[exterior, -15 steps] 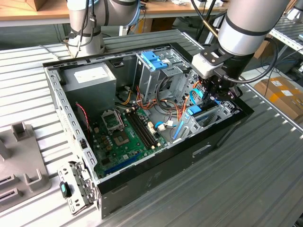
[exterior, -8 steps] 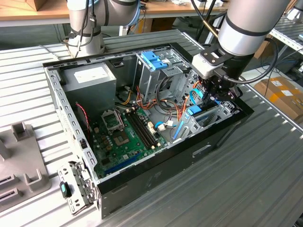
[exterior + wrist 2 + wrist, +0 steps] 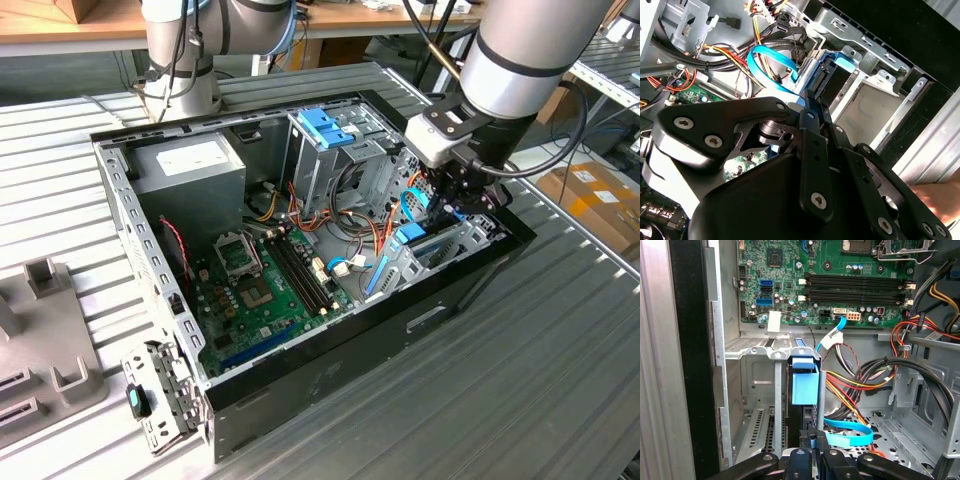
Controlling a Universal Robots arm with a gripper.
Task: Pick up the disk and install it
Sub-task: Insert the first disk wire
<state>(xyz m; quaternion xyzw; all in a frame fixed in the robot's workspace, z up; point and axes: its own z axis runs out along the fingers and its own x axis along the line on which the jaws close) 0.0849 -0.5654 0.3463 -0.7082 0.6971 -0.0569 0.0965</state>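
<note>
In the exterior view, a grey robot arm (image 3: 510, 60) reaches into an open black computer case (image 3: 330, 370) on the ribbed metal tabletop (image 3: 520, 400).

In the second wrist view, the jaws are clenched on a dark flat disk with bright blue plastic side rails (image 3: 837, 75). It stands on edge in a grey metal drive bay (image 3: 875, 75).

In the first wrist view, the disk (image 3: 804, 385) sits in a slot of the bay (image 3: 757, 347), near a green motherboard (image 3: 790, 280).

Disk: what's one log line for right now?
gripper | shut on disk | disk on edge in drive bay | computer case open
</note>
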